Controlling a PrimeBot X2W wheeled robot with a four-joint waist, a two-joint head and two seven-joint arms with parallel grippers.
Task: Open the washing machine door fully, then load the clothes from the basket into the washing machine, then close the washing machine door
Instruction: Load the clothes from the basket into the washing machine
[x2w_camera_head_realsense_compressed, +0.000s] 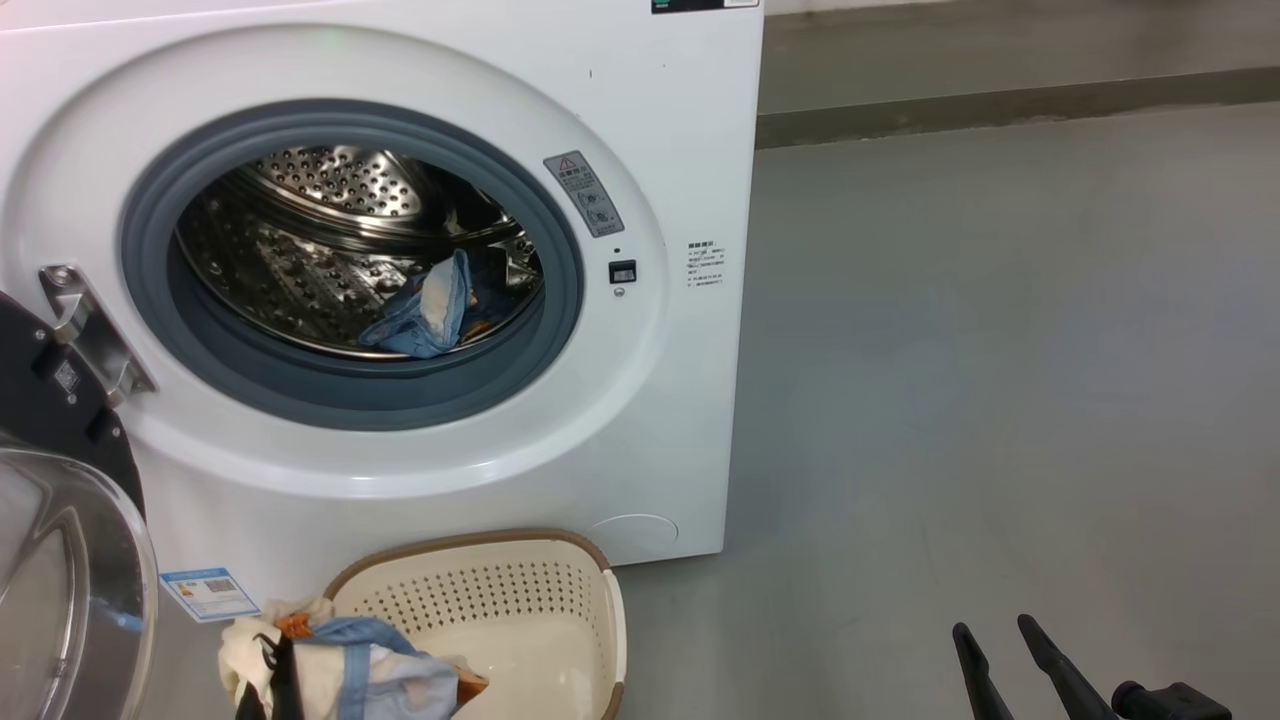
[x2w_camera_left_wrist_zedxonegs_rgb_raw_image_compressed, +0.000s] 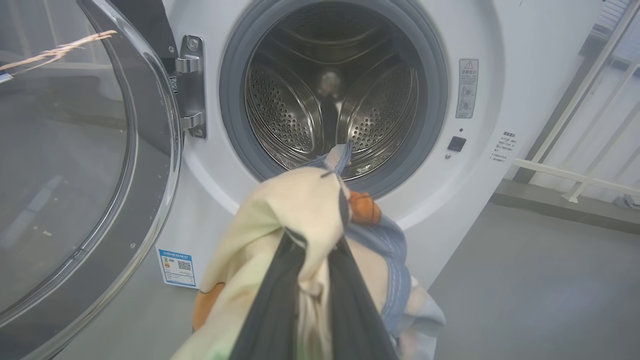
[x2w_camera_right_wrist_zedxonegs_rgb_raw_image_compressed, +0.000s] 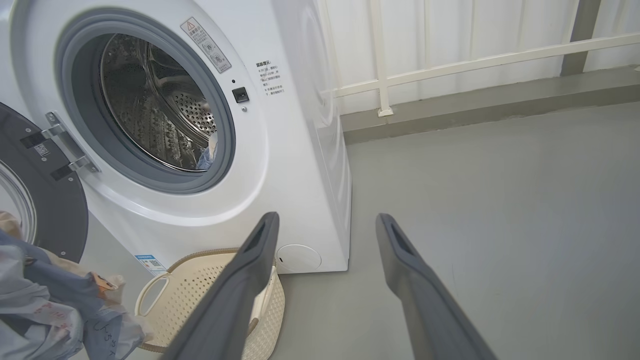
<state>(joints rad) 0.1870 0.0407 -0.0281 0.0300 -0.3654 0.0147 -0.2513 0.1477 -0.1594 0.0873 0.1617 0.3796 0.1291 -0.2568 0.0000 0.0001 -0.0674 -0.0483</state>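
Bundle of clothes (x2w_camera_left_wrist_zedxonegs_rgb_raw_image_compressed: 310, 210), cream and light blue with an orange patch, is pinched between the closed fingers of the left gripper (x2w_camera_left_wrist_zedxonegs_rgb_raw_image_compressed: 315, 250). It hangs over the left end of the basket (x2w_camera_head_realsense_compressed: 480, 590), in front of the drum (x2w_camera_left_wrist_zedxonegs_rgb_raw_image_compressed: 330, 95) opening. Another blue garment (x2w_camera_head_realsense_compressed: 430, 310) lies inside the drum near the front lip. Basket is on the floor (x2w_camera_head_realsense_compressed: 1000, 350) just in front of the washing machine (x2w_camera_head_realsense_compressed: 650, 150). Door (x2w_camera_head_realsense_compressed: 60, 400) is swung open to the left on its hinge (x2w_camera_head_realsense_compressed: 90, 330). Right gripper (x2w_camera_head_realsense_compressed: 992, 628) has fingers spread wide, holding nothing, well above the floor, right of the machine.
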